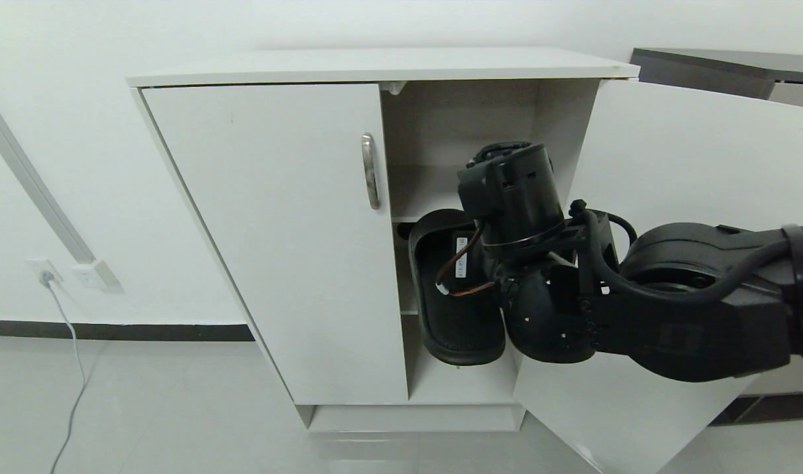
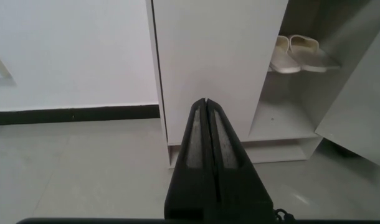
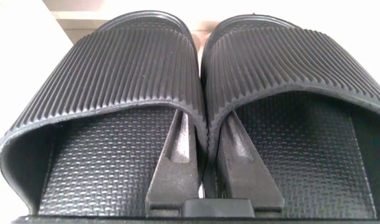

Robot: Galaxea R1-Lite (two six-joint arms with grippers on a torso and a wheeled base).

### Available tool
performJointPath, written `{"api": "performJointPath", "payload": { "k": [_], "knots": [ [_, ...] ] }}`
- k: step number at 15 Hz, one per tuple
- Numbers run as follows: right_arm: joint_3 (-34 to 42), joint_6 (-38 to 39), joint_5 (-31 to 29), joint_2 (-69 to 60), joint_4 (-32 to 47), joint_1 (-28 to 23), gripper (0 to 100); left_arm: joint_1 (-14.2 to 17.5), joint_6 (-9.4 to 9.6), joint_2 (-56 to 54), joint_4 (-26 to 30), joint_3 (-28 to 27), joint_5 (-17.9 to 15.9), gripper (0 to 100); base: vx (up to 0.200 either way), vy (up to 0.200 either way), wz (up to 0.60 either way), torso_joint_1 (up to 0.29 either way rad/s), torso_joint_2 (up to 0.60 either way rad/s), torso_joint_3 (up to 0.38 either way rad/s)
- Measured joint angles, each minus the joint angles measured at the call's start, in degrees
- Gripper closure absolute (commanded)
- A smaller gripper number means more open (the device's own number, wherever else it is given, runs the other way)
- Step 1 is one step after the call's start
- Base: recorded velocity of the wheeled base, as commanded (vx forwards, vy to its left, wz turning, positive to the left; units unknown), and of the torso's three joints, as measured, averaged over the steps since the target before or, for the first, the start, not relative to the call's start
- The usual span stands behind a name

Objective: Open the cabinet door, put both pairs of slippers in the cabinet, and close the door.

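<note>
Head view: the black slippers [image 1: 451,296] are hanging in the open half of the cabinet [image 1: 375,66], right at its middle shelf [image 1: 414,218]. My guess is they could be snagging on that shelf edge and twisting loose.

Left wrist view: the left gripper [image 2: 205,104] is sitting clamped on nothing, low in front of the cabinet. The white slippers [image 2: 300,53] are already lying inside it.

Right wrist view: the right gripper [image 3: 207,127] is pinching both slippers' inner walls together. They've got ribbed straps and dimpled footbeds.

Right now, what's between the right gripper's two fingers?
The black slippers' touching inner edges, pinched by the right gripper; the right wrist view shows it.
</note>
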Motion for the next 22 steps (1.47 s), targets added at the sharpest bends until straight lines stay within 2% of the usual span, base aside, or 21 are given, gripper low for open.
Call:
{"api": "performJointPath", "payload": {
  "k": [10, 16, 22],
  "knots": [
    [-0.1, -0.2, 0.0, 0.4, -0.1, -0.6, 100, 0.0, -0.04, 0.0, 0.0, 0.0, 0.0, 100, 0.2, 0.0, 0.0, 0.004, 0.0, 0.004],
    [-1.3, -2.3, 0.7, 2.1, -2.0, -2.7, 100, 0.0, -0.01, 0.0, 0.0, 0.0, 0.0, 100, 0.0, 0.0, 0.0, 0.0, 0.0, 0.0],
    [-10.3, -6.8, 3.5, 8.7, -4.2, -6.8, 100, 0.0, -0.06, 0.0, 0.0, 0.0, 0.0, 100, 0.0, 0.0, 0.0, 0.0, 0.0, 0.0]
  ]
}}
